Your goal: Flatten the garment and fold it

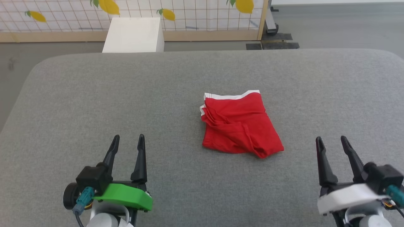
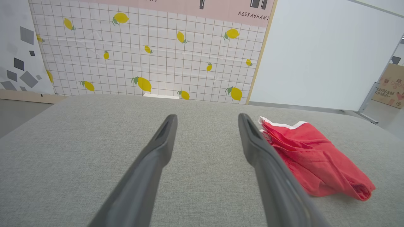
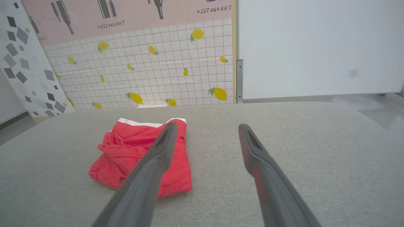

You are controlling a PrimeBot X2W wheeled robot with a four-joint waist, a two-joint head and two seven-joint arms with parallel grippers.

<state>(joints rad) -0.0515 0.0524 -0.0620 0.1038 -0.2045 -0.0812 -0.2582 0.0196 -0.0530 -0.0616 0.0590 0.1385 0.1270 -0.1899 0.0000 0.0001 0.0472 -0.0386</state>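
Grey woven fabric covered the worktop (image 1: 79,94); the red shorts (image 1: 240,126) lay rumpled near centre, toward one o'clock. At seven and five, the left tool (image 1: 128,136) and right tool (image 1: 331,137) were empty, fingers apart. A lemon-print wall (image 1: 189,15) stood at twelve.

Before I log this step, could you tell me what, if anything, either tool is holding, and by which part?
Nothing is held. The left tool and right tool are both open and empty, away from the red shorts.
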